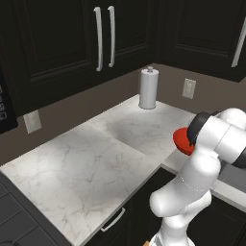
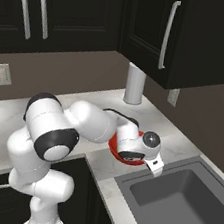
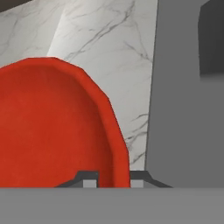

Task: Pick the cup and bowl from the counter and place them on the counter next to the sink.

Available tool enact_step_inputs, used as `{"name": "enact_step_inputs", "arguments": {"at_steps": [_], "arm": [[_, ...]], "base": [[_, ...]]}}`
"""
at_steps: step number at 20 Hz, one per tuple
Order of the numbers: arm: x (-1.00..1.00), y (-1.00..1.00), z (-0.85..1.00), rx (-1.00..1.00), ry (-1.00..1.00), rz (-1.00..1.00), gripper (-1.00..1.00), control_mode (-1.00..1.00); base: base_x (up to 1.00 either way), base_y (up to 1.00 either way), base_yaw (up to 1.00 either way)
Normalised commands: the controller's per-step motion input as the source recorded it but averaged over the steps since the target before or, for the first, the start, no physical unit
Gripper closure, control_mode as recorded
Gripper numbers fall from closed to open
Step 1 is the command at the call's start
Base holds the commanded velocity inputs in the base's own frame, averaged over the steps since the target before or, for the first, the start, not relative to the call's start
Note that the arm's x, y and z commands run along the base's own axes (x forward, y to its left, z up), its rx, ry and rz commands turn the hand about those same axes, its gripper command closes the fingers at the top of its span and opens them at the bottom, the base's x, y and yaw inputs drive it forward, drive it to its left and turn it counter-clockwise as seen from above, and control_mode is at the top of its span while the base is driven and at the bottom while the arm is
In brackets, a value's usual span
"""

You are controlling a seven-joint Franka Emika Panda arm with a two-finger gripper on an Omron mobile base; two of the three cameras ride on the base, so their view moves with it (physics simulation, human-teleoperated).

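My gripper [image 3: 113, 180] is shut on the rim of the glossy red bowl [image 3: 52, 122], one fingertip inside it and one outside. The bowl [image 2: 115, 148] sits low over the white marble counter [image 2: 176, 138], right by the left edge of the dark grey sink [image 2: 182, 204]. I cannot tell whether it touches the marble. In the left base view the bowl [image 1: 182, 141] peeks out from behind my arm. In the hand view the sink [image 3: 183, 109] runs along the right of the bowl. The cup is out of view.
A paper towel roll [image 1: 148, 89] stands upright in the back corner, also seen at the wall as the roll [image 2: 135, 84]. Black upper cabinets hang overhead. A wide stretch of marble counter [image 1: 96, 153] lies to the left, with the black stovetop [image 1: 14, 226] at its far left.
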Motion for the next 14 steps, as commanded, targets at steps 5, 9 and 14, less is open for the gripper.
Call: {"name": "enact_step_inputs", "arguments": {"at_steps": [5,9,14], "arm": [[-0.01,0.0,0.01,0.0,-0.01,0.0,-1.0,-1.0],[-0.16,0.0,0.1,0.0,0.0,0.0,-1.0,-1.0],[-0.17,0.01,0.22,-0.05,0.0,-0.01,-1.0,-1.0]], "base": [[0.0,0.0,0.0],[0.0,0.0,0.0],[0.0,0.0,0.0]]}}
